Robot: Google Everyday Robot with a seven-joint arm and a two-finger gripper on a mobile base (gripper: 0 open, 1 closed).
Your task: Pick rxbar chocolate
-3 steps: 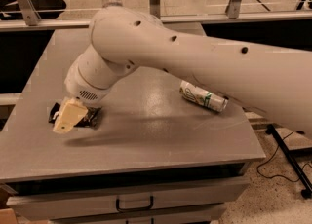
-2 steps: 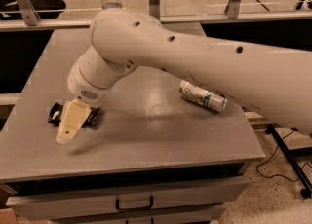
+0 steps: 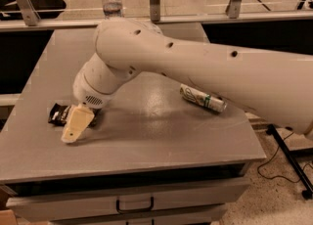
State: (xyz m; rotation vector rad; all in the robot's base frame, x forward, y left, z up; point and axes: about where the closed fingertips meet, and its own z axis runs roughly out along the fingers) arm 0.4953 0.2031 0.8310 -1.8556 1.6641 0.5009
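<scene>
Camera view: the cream plastic tool point(image 3: 74, 127) hangs low over the flat grey worktop point(image 3: 161, 141) near its left edge; open or closed, I cannot tell. The small dark glossy-wrapped rxbar chocolate point(image 3: 59, 113) lies flat just behind it, partly hidden. A white-and-green can point(image 3: 202, 98) lies toppled toward the right edge

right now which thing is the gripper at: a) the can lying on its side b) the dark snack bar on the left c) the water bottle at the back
b: the gripper is low over the rxbar chocolate and partly covers it. It is well apart from the soda can on the right and the water bottle at the back.
</scene>
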